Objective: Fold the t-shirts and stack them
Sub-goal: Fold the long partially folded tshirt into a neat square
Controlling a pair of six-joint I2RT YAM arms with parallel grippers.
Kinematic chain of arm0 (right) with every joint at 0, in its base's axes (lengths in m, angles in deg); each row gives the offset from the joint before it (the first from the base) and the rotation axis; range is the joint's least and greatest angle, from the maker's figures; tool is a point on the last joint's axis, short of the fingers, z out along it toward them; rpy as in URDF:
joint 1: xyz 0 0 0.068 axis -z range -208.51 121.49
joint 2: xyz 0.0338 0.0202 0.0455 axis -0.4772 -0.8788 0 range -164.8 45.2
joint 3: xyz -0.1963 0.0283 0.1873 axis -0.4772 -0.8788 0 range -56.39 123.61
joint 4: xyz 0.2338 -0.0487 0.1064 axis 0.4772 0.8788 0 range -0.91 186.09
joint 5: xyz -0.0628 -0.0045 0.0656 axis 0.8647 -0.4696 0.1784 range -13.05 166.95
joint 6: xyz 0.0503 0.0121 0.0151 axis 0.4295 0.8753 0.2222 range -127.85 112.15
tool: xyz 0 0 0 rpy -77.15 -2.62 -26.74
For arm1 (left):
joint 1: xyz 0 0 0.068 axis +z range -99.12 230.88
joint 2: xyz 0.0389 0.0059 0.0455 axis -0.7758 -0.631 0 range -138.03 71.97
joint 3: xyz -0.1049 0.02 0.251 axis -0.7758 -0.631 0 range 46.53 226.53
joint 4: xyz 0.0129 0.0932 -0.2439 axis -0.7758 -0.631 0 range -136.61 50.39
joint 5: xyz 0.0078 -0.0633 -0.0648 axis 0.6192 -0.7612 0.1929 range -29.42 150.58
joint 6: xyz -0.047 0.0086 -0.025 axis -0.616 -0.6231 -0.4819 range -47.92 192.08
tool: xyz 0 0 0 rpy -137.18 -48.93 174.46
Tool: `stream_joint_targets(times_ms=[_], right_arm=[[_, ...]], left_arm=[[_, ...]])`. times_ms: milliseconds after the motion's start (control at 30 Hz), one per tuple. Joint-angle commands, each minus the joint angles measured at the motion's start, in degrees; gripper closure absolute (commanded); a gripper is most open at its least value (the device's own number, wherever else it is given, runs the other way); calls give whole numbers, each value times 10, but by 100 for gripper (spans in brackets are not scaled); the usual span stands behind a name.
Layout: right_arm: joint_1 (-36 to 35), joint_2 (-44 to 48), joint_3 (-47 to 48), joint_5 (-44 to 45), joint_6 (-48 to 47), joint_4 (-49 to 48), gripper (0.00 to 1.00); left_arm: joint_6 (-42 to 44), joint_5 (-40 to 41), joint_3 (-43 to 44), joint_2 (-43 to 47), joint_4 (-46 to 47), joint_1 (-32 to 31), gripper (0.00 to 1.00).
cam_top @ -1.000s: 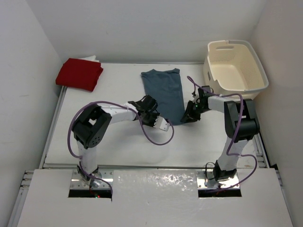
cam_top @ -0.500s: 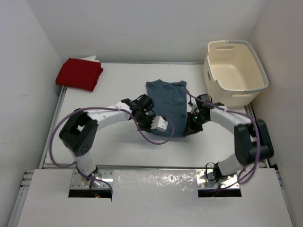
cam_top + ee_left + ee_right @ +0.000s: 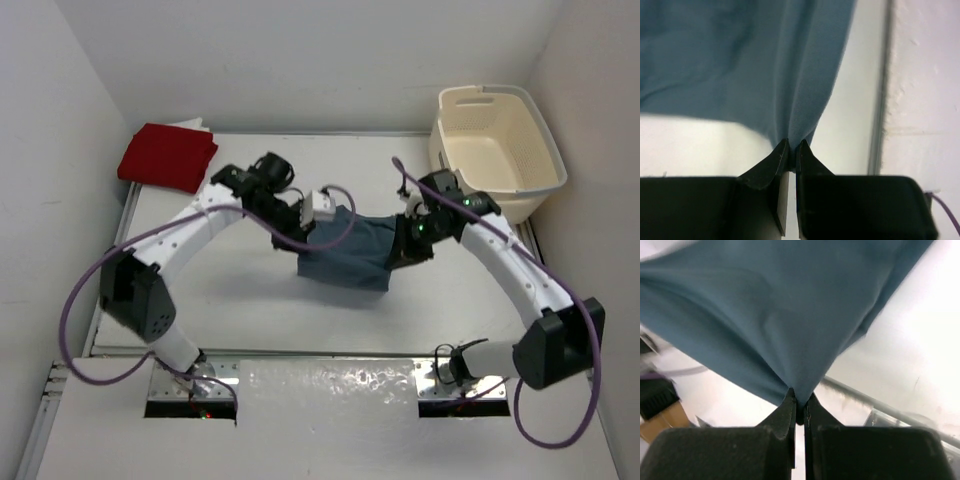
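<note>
A robotics lab cell: bare white walls (image 3: 300, 70) enclose a table (image 3: 230, 290) with left arm (image 3: 190, 225) and right arm (image 3: 520, 270) bolted on.

Held up between two pinched corners, the slate blue-grey t-shirt (image 3: 348, 256) hangs in a sagging span to the near left of the cream laundry basket (image 3: 442, 160). The left gripper (image 3: 789, 146) nips one bunched edge and the right gripper (image 3: 799, 399) nips the other, with creases fanning from each. The bright red t-shirt (image 3: 167, 155) lies folded flat, far to the left of the basket and about level with it. A sliver of white cloth (image 3: 193, 124) peeks out at its far edge.
</note>
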Motion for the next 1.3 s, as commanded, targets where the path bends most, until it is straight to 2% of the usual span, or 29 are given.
stream_joint_targets(times_ms=[0, 33, 167, 467, 733, 900, 933, 967, 1000, 1067, 1100, 1267], right_arm=[[54, -66, 97, 33, -41, 33, 100], [60, -106, 133, 48, -55, 24, 100], [77, -203, 202, 49, -65, 8, 100], [132, -267, 213, 83, -19, -84, 100], [141, -332, 228, 100, 3, -118, 100], [144, -360, 255, 144, 16, -135, 100], [145, -369, 266, 157, 17, -135, 94], [145, -373, 271, 160, 16, -136, 84], [145, -379, 287, 162, 11, -140, 68], [145, -400, 310, 177, 2, -136, 43], [145, -410, 336, 179, -14, -136, 29], [135, -403, 434, 189, -67, -109, 20]], left_arm=[[-38, -3, 105, -79, -46, 81, 100], [-50, 7, 144, -107, -33, 87, 100], [-67, 26, 210, -171, -3, 91, 100], [-153, 90, 330, -296, 114, 103, 100], [-172, 124, 334, -343, 180, 103, 100], [-197, 153, 344, -379, 216, 102, 100], [-213, 164, 346, -385, 225, 102, 100], [-220, 171, 349, -390, 229, 102, 95], [-233, 184, 357, -401, 232, 102, 80], [-250, 204, 360, -405, 240, 104, 68], [-267, 223, 365, -405, 252, 106, 57], [-348, 234, 411, -382, 284, 136, 40]])
